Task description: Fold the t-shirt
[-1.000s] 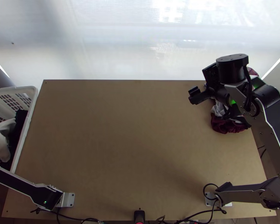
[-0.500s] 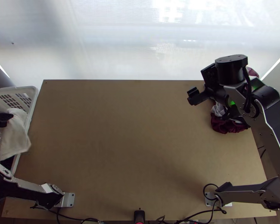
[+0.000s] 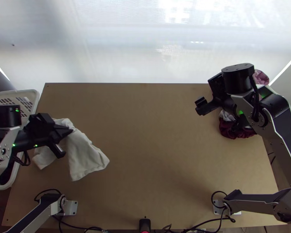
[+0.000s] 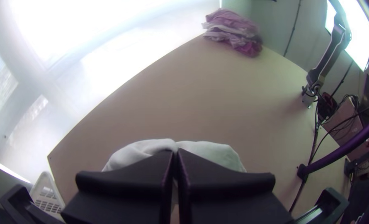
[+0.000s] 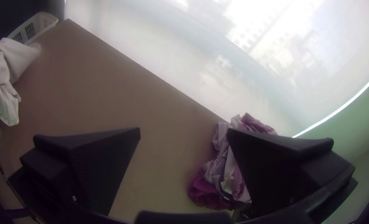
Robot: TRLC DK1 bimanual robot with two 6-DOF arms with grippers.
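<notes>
Evidently our black, broad-fingered left hand (image 4: pixel 174 152) is clamped on a pinch of the off-white, soft cloth t-shirt (image 3: pixel 85 157). We judge that we grip it by one small part so the rest can drop under its own weight and open somewhat before we lay it down. The t-shirt starts right at the fingertips and drapes from them in bunched folds: one length slants out towards the middle of the light wooden tabletop (image 3: pixel 157 155), the other falls nearer the white slotted plastic basket (image 3: pixel 25 102), so it is over the basket's side of the tabletop, unfolded.

Well apart from it, our black right hand (image 5: pixel 184 129) holds its fingers apart with nothing gripped, near the crumpled pink, white and maroon cloth pile (image 5: pixel 207 193); we suppose it is placed there to leave room for spreading.
</notes>
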